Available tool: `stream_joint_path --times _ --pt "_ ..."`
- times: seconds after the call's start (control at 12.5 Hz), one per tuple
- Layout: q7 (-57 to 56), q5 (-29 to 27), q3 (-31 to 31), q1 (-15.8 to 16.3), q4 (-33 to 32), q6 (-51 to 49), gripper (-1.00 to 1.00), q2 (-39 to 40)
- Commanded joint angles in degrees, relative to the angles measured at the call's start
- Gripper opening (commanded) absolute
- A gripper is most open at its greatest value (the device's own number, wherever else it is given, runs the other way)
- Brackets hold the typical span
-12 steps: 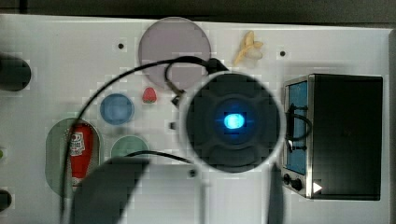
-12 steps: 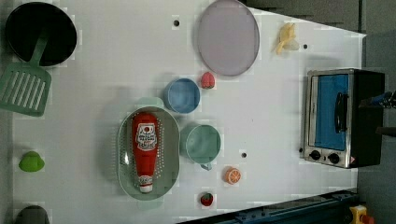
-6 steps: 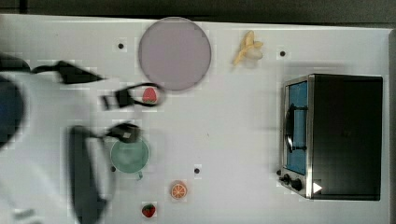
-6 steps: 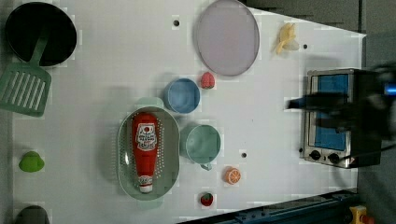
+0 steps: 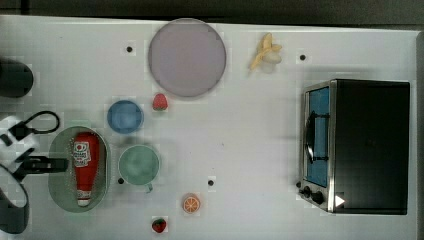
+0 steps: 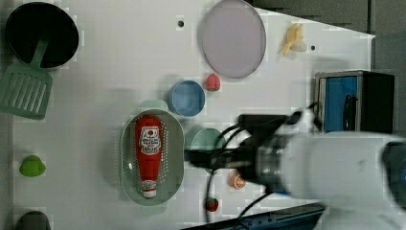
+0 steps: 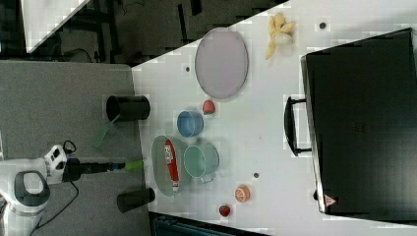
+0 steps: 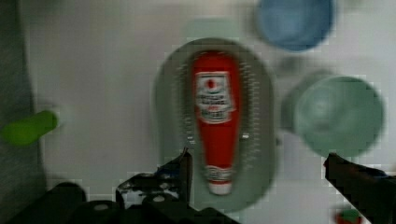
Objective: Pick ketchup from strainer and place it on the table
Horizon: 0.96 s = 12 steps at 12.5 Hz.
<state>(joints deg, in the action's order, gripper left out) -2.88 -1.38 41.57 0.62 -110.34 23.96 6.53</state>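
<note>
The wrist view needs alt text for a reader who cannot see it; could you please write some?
A red ketchup bottle lies flat in a pale green oval strainer on a white table, its white cap pointing toward the open gripper hovering above. A green cup and a blue bowl stand beside the strainer.

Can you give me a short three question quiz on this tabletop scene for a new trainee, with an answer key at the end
1. True or false: the ketchup lies inside the strainer.
2. In the left view, which cup sits nearest the strawberry beside the purple plate: A) the blue cup, B) the green cup?
3. Fill in: the gripper is ____ and holds nothing.

Key:
1. True; the bottle rests on its side there.
2. A.
3. Open; in the wrist view its fingers stand wide apart, above the bottle's white cap end.
</note>
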Motion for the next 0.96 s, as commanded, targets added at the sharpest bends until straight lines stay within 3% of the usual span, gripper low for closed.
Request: stream_joint_path --times 0.08,0.48,0.96 --pt "4.83 3.99 0.59 -1.58 -3.21 6.31 1.0 2.71" --pt "10.03 14.39 0.62 -0.18 -7.74 20.83 1.0 13.39" --pt "18.46 26.84 -0.9 0.95 -7.84 30.42 1.0 26.18"
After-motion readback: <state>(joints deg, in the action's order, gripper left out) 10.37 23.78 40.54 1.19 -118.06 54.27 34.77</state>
